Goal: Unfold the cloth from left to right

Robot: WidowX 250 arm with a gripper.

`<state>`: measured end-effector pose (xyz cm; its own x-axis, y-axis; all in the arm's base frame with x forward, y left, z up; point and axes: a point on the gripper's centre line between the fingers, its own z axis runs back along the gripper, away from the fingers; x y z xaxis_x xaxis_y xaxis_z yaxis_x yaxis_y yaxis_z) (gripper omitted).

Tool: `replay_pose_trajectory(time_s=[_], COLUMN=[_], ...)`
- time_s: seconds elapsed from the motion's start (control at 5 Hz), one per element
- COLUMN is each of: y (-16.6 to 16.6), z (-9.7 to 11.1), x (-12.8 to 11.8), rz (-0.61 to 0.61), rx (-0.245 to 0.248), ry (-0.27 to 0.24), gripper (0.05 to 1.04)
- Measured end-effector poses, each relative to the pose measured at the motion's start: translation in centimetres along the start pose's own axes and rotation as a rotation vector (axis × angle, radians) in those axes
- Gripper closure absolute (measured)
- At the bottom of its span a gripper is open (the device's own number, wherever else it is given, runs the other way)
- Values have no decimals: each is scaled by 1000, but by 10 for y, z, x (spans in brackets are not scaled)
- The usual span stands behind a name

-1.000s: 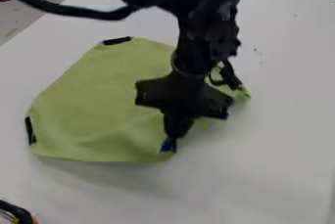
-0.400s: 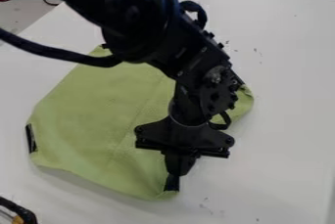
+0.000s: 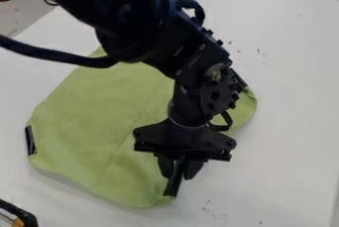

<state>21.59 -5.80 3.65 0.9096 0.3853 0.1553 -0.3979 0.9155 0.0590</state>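
The green cloth (image 3: 99, 122) lies mostly spread on the table, with a black patch at its left corner. Its near corner, at the bottom centre, carries a black strip (image 3: 173, 186). Right over that strip is the gripper (image 3: 179, 172), open, pointing down with its two fingers a little apart and the strip's upper end between them. The arm covers the cloth's upper right part. At the right, the cloth's edge (image 3: 248, 106) shows past the arm and looks slightly rumpled near its top.
The white table (image 3: 278, 137) surrounds the cloth. A black object with an orange part (image 3: 20, 217) stands at the bottom left corner. Cables and dark items are beyond the table's far edges.
The gripper came down the view with the cloth's near corner, stretching the cloth toward the bottom. Its fingers then parted around the black strip.
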Motion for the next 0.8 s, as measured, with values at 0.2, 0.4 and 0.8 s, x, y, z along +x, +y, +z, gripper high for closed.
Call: replay_pose_trajectory(time_s=[0.2,0.4,0.8], y=[1,-2,11], z=[5,14,13], x=[-6,-13,-2], rz=[16,30,-51], rx=[2,-19,-9], ry=[30,44,50], gripper=[288,79,83])
